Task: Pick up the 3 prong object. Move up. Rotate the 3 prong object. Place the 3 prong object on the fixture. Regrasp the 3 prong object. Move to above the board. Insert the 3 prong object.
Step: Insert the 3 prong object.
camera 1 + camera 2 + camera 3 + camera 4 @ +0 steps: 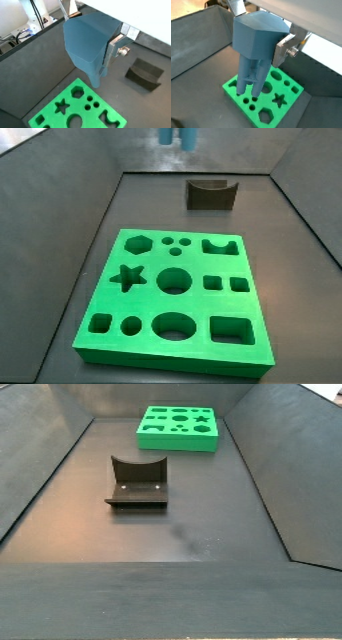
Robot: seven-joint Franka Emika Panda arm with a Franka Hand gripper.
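My gripper (90, 40) is shut on the solid block end of the blue-grey 3 prong object (87, 42) and holds it upright in the air, prongs pointing down. Both wrist views show this; the prongs (252, 75) hang above the green board (284, 107) without touching it. One silver finger (283, 49) presses the block's side. In a side view only the prong tips (177, 136) show at the upper edge, above and behind the board (174, 328). The dark fixture (210, 193) stands empty beyond the board; it also shows in the wrist view (143, 73) and a side view (138, 481).
The board (181, 426) lies flat on the dark floor of a bin with sloping grey walls (54, 198). Its three small holes (175, 245) lie between the hexagon and a notched cut-out. Cables and white rig parts (27, 30) sit outside the wall.
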